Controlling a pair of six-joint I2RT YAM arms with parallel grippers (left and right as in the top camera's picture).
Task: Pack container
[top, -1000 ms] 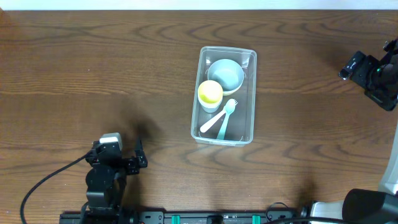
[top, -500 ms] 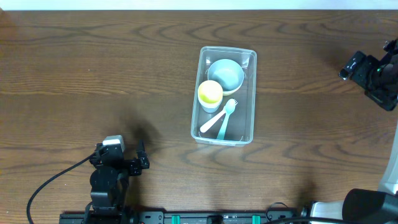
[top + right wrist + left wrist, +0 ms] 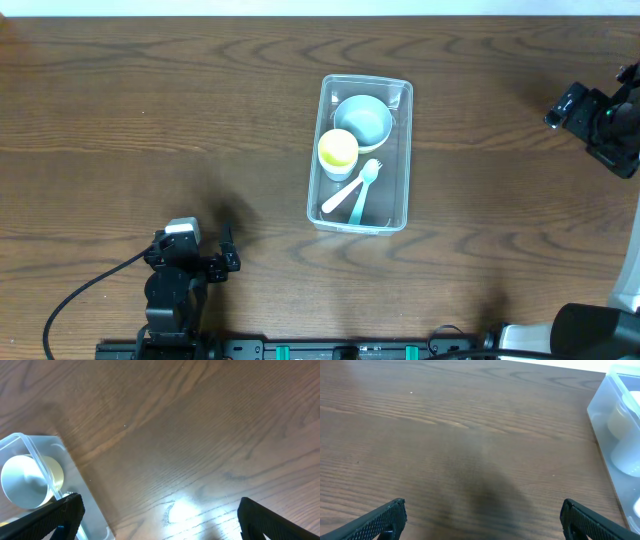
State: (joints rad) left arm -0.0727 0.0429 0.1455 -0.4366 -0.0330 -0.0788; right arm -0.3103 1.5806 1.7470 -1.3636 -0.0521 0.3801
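Observation:
The clear plastic container [image 3: 401, 150] stands at the table's middle. It holds a pale blue bowl [image 3: 362, 119], a yellow cup [image 3: 338, 150], a white spoon [image 3: 338, 196] and a light blue fork [image 3: 365, 186]. The container also shows in the left wrist view [image 3: 607, 420] and the right wrist view [image 3: 80, 485]. My left gripper [image 3: 482, 520] is open and empty over bare wood at the front left, well away from the container. My right gripper [image 3: 160, 515] is open and empty at the far right.
The left arm [image 3: 180, 275] sits near the table's front edge with a cable trailing left. The right arm [image 3: 598, 118] hangs at the right edge. The wood around the container bears nothing else.
The left arm has barely moved. The container and its contents have not moved.

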